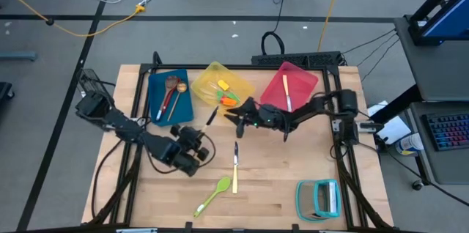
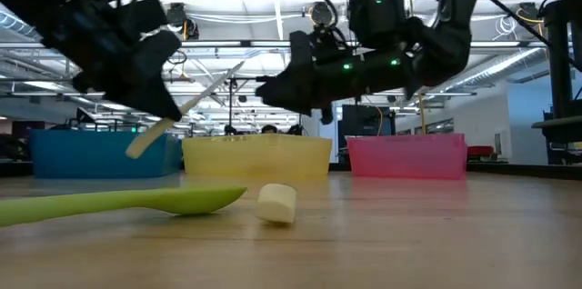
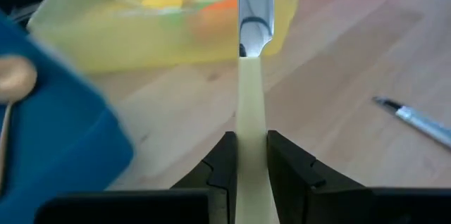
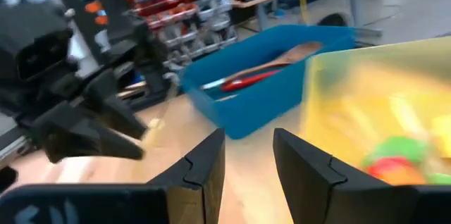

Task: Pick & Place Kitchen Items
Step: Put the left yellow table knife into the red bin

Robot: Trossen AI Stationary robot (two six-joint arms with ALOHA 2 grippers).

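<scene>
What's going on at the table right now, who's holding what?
The left gripper has its jaws shut on a cream-handled knife, lifted off the table near the blue bin and yellow bin. The right gripper hangs over the near edge of the yellow bin with jaws open and nothing between them. The blue bin holds wooden and red spoons, the pink bin one cream-handled piece. A lime-green spoon and another cream-handled utensil lie on the table, not yet sorted.

Bins [image 1: 168,95] — blue, yellow, pink; lime-green spoon [image 1: 212,195] — cream-handled knife [image 3: 249,111].
</scene>
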